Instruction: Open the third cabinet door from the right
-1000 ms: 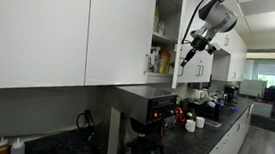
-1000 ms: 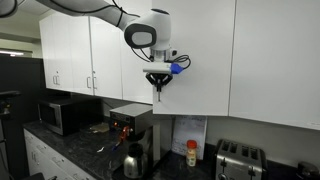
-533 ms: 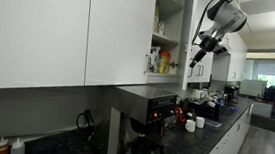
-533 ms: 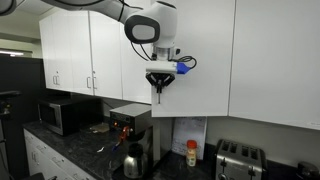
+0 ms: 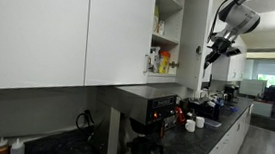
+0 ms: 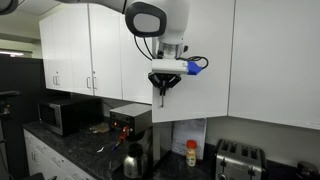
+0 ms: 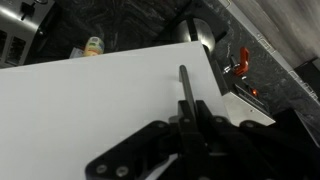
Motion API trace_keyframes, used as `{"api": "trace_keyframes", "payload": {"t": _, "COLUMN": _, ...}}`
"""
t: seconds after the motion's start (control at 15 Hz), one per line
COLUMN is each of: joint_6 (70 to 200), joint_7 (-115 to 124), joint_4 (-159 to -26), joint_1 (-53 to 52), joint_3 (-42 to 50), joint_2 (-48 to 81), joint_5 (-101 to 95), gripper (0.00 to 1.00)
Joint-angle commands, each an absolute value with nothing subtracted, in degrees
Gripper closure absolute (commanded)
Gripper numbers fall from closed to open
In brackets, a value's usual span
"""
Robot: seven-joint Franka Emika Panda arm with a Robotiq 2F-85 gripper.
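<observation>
A: Several bottles [image 5: 159, 61] on the lower shelf of the cabinet [image 5: 173, 15]?
B: Yes. To their right the cabinet door [image 5: 193, 37] stands open, with the gripper [image 5: 212, 56] narrow, pinched on its handle [image 7: 184, 85].

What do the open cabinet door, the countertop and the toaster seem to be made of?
Cabinet door: smooth matte white panel, probably laminate or painted board; no grain visible. Countertop: dark, speckled, slightly glossy, likely stone or a stone-look laminate. Toaster: silver sheen suggests brushed metal.
</observation>
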State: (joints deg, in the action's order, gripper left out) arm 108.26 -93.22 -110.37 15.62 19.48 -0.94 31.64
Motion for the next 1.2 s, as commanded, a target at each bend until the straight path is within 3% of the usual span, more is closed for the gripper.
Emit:
{"api": "trace_keyframes", "payload": {"t": 0.0, "joint_6": 97.64, "joint_7": -88.52, "joint_4": -105.73, "joint_1": 17.75, "joint_3": 20.45, "joint_2": -1.72, "joint_5": 33.69, "gripper": 0.98}}
{"api": "trace_keyframes", "payload": {"t": 0.53, "joint_6": 96.75, "joint_7": -88.97, "joint_4": -105.11, "joint_1": 18.30, "joint_3": 20.66, "joint_2": -1.21, "joint_5": 33.62, "gripper": 0.98}}
{"api": "trace_keyframes", "payload": {"t": 0.6, "joint_6": 96.45, "joint_7": -89.03, "joint_4": -104.98, "joint_1": 18.30, "joint_3": 20.65, "joint_2": -1.17, "joint_5": 33.50, "gripper": 0.65}}
{"api": "trace_keyframes", "payload": {"t": 0.87, "joint_6": 94.82, "joint_7": -88.06, "joint_4": -103.72, "joint_1": 18.45, "joint_3": 20.51, "joint_2": -0.50, "joint_5": 33.20, "gripper": 0.62}}
{"api": "trace_keyframes", "payload": {"t": 1.13, "joint_6": 88.20, "joint_7": -81.63, "joint_4": -98.99, "joint_1": 18.94, "joint_3": 20.65, "joint_2": -0.04, "joint_5": 34.06, "gripper": 0.33}}
